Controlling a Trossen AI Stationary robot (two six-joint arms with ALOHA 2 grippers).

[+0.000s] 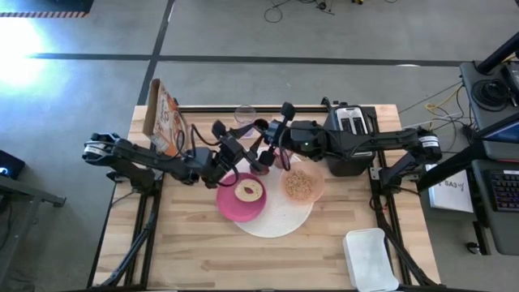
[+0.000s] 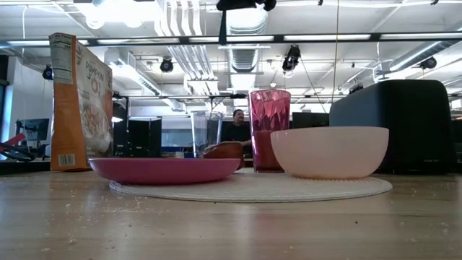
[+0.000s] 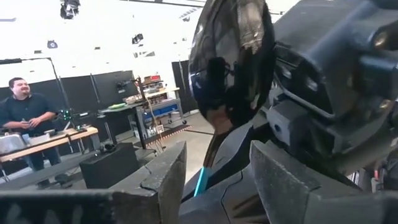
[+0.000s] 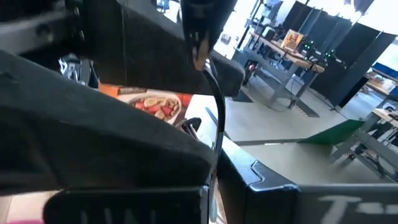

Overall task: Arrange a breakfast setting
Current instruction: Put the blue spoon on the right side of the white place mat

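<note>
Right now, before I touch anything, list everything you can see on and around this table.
table: one, light wood, under everything
mat: one, white, round, table centre
plate: one, magenta, on the mat's left part
brown item: one, on the plate, kind unclear
bowl: one, peach, on the mat, holds cereal
cup: one, translucent pink, on the mat's back part
glass: one, clear, far edge
cereal box: one, orange, upright, far left corner
toaster: one, black, far right
container: one, white, near right corner
spoon: one, teal handle, held in the air
person: one, background
left tool: open around the spoon handle
right tool: shut on the spoon
</note>
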